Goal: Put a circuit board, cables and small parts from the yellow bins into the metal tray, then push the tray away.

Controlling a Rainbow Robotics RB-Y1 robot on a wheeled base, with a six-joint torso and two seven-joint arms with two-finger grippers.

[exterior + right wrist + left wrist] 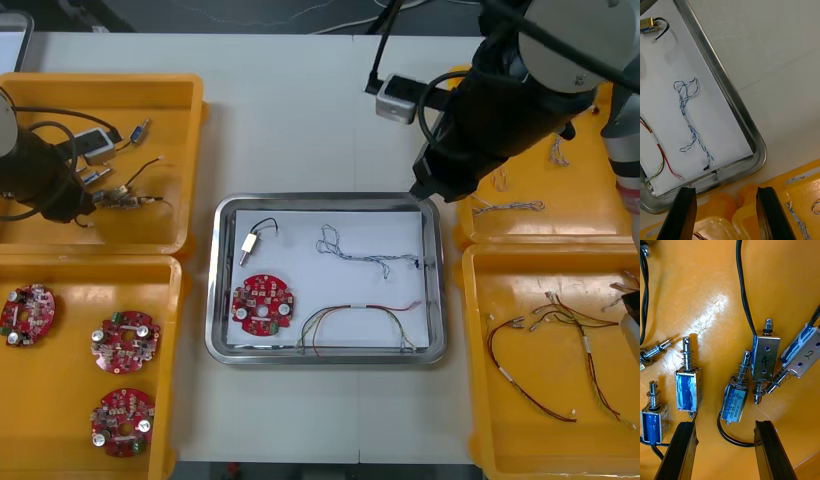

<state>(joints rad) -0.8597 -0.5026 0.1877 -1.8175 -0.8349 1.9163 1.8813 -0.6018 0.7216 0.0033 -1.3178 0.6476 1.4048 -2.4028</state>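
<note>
The metal tray [326, 355], white inside, holds a red circuit board [263, 304], a small metal part [250, 243] with a black lead, a blue and white cable [365, 255] and a red and yellow cable [360, 325]. My right gripper [726, 213] hangs open over the gap between the tray's rim [733, 101] and the bin beside it, with nothing between its fingers. The blue and white cable [688, 112] lies just beyond them. My left gripper [724, 453] is open low over several small metal parts [737, 397] in the far left bin [100, 100].
The near left bin [60, 455] holds three red boards. On the right, the far bin [570, 215] has blue and white cables and the near bin [540, 420] red and yellow ones. The small white box [398, 98] with a black lead beyond the tray is my right wrist camera.
</note>
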